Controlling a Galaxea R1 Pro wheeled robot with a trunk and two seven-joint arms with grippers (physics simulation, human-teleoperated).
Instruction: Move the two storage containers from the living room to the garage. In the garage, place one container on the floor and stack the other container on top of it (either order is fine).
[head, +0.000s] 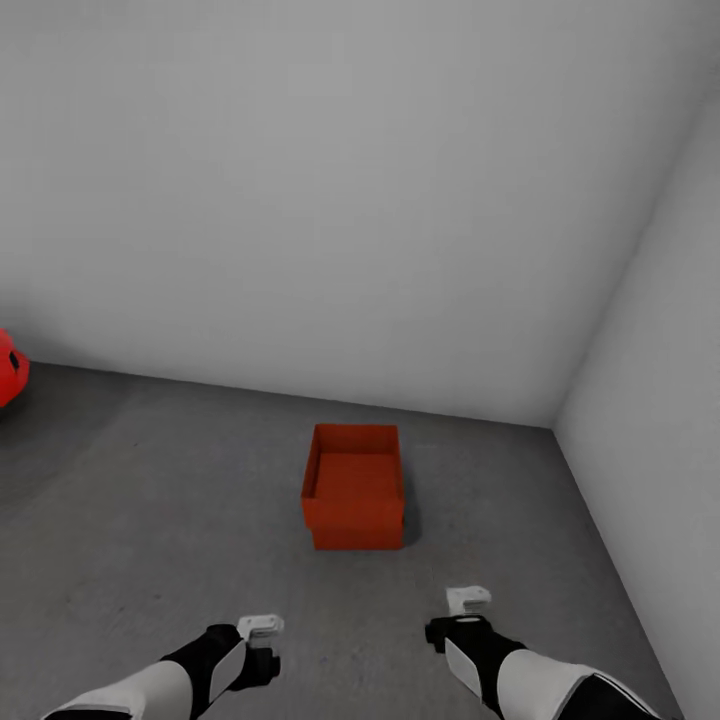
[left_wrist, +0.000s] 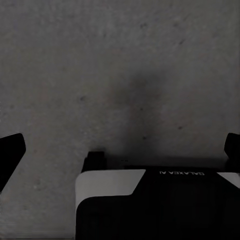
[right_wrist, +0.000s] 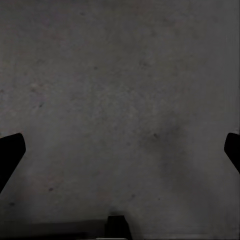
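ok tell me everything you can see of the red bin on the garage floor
The orange-red rectangular open-topped bin appears to be two alike bins, one stacked on the other: a seam runs across the front, and the upper one overhangs slightly. Walls are plain, matte, plastic-looking; the inside looks empty. It sits upright on the dark grey concrete floor, near the pale walls' corner, ahead of both arms. Nothing else touches it.

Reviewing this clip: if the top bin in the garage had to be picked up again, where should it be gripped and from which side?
Probably by the two long side walls of the top bin, one gripper on each, coming down from above. It sits open-topped on the lower bin, short end toward the robot, so both thin rims are exposed. Left gripper and right gripper hang empty before it.
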